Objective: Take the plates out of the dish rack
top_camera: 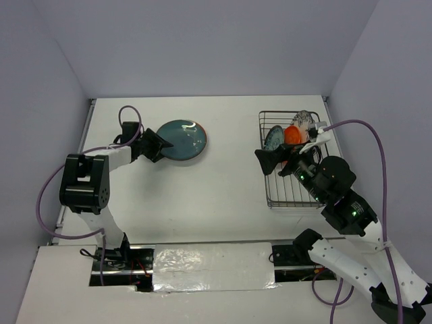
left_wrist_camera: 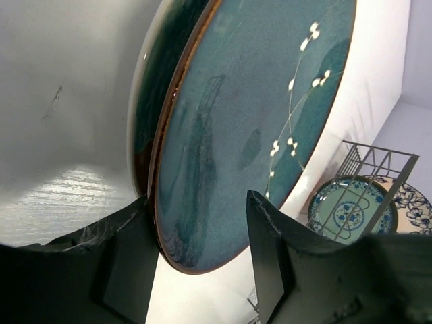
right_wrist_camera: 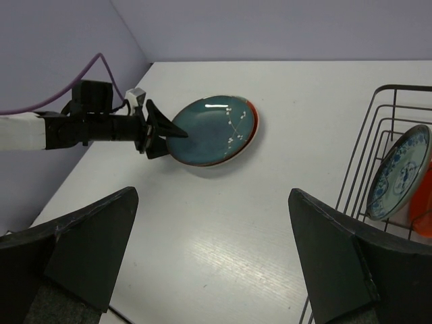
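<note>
Plate stack (top_camera: pixel 183 139) flat on table (top_camera: pixel 229 202), left of centre. Left gripper (left_wrist_camera: pixel 199 199) jaws partly parted, straddling stack's near rim, gripping nothing. Teal plate (left_wrist_camera: pixel 256 121) on top, red-rimmed plate (right_wrist_camera: pixel 252 120) beneath. Right gripper (right_wrist_camera: pixel 212 202) spread wide, empty, at left edge of dish rack (top_camera: pixel 290 192). Upright in rack: small teal patterned plate (top_camera: pixel 273 138), orange plate (top_camera: pixel 293 135), white floral plate (top_camera: pixel 307 120).

A white table (top_camera: pixel 223 196) stood between pale lilac walls (top_camera: pixel 202 40). A shiny crinkled sheet (top_camera: pixel 212 267) lay along its near edge, beside a white board (top_camera: pixel 67 287).
</note>
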Controlling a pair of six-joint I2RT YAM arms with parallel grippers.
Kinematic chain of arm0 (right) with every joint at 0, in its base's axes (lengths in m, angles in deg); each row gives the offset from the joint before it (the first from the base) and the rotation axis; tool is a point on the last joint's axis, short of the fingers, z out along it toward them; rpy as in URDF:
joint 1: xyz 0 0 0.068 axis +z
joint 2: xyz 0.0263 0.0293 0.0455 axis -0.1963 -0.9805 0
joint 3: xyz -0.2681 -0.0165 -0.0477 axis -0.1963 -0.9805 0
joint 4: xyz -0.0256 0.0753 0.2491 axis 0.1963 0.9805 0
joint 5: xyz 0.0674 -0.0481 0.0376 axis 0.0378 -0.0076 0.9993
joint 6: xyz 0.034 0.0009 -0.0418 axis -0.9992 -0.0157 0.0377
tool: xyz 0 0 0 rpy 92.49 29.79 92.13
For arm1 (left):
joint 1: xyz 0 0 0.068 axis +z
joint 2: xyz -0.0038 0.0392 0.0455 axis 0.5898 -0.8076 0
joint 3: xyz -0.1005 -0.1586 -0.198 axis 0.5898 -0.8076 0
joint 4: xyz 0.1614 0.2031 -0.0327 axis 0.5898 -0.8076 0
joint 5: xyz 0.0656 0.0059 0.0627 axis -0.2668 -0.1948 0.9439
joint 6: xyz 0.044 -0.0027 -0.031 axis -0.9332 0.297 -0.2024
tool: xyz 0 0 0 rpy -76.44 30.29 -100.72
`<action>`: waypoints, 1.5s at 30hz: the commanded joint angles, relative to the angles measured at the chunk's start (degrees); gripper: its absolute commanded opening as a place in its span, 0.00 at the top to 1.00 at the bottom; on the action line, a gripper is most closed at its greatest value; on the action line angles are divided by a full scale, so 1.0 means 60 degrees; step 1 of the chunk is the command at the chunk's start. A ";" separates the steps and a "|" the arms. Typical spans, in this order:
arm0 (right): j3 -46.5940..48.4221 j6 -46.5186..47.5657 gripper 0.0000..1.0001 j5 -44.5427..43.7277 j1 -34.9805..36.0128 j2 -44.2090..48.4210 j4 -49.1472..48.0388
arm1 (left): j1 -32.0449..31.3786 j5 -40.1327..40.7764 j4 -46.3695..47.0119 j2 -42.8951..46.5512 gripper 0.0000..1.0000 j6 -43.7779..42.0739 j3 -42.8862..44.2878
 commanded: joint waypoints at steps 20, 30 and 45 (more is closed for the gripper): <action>-0.0221 0.0175 0.00 -0.0174 -0.0014 0.0109 -0.0052 | -0.0377 0.0698 -0.1732 -0.0344 0.01 -0.0752 0.1109; -0.0177 0.0190 0.00 -0.0218 -0.0014 0.0197 0.0006 | -0.0479 0.1357 -0.3138 -0.0329 0.00 -0.1030 0.1826; -0.0133 0.0175 0.00 -0.0233 -0.0014 0.0183 0.0021 | -0.0772 0.1929 -0.5966 -0.1473 0.00 -0.1602 0.3732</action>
